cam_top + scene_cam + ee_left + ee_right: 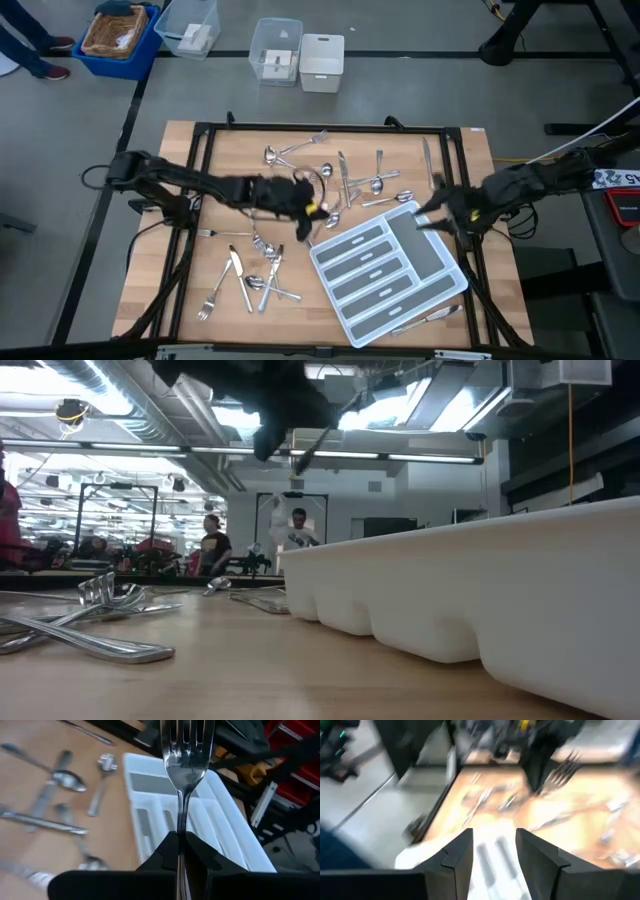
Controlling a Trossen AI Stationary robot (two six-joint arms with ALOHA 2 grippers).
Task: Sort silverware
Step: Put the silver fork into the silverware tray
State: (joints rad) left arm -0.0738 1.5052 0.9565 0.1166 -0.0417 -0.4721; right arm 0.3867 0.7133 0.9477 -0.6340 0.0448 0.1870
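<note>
Two arms work over the wooden table. From the 9 o'clock side the left gripper reaches to the middle of the table, its fingers clamped together on the handle of a fork whose tines point out ahead of it; in the high view it hangs just off the 10 o'clock corner of the light grey tray. In the low view this gripper is well above the tabletop, with clear air beneath it.

From the 3 o'clock side, the right gripper sits at the tray's 1 o'clock corner, fingers partly open with nothing between them.

The tray lies tilted in the table's 4 to 5 o'clock area, its long compartments running diagonally; its 7 o'clock corner comes near the table's front edge, and one piece of silverware lies just beside that lower rim.

Most of the silverware is loose in two patches: one cluster toward 12 o'clock near the far edge, another cluster toward 7 o'clock. Between them, under the left arm, the wood is mostly bare. The table's 9 o'clock strip is also open
</note>
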